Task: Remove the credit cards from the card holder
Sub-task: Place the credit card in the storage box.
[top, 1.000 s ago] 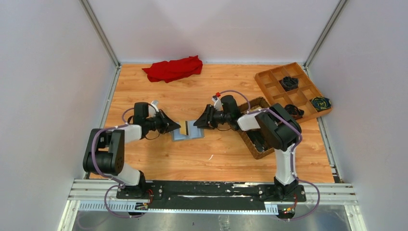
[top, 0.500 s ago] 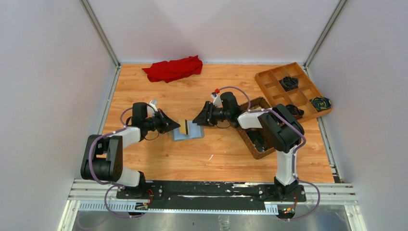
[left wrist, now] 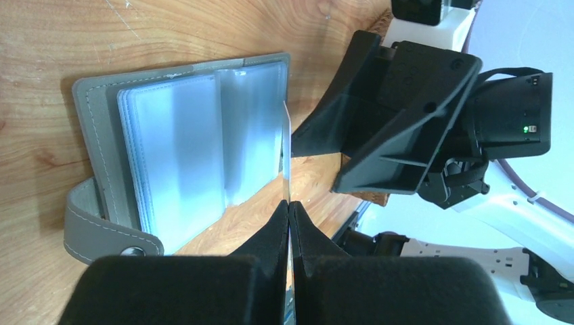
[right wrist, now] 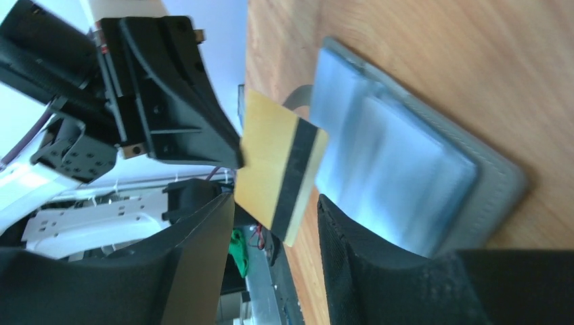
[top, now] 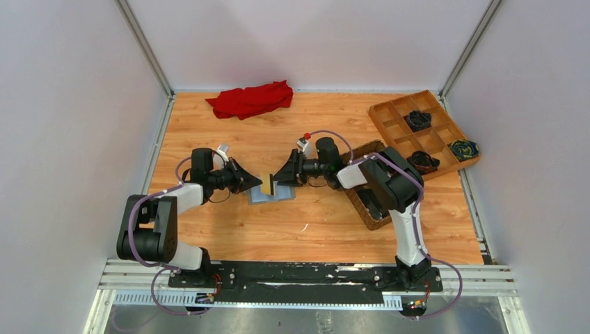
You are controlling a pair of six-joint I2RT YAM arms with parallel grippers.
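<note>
One tan-gold credit card, pinched by the clenched left hand above the open grey card holder mid-surface, right hand spread just beside, woven basket right, divided tray far-right corner, red cloth far edge, wood surface

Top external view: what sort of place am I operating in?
Probably a robot lab test cell: a wooden tabletop boxed in by white wall panels on metal frame posts, with a mounting rail along the near edge.
</note>
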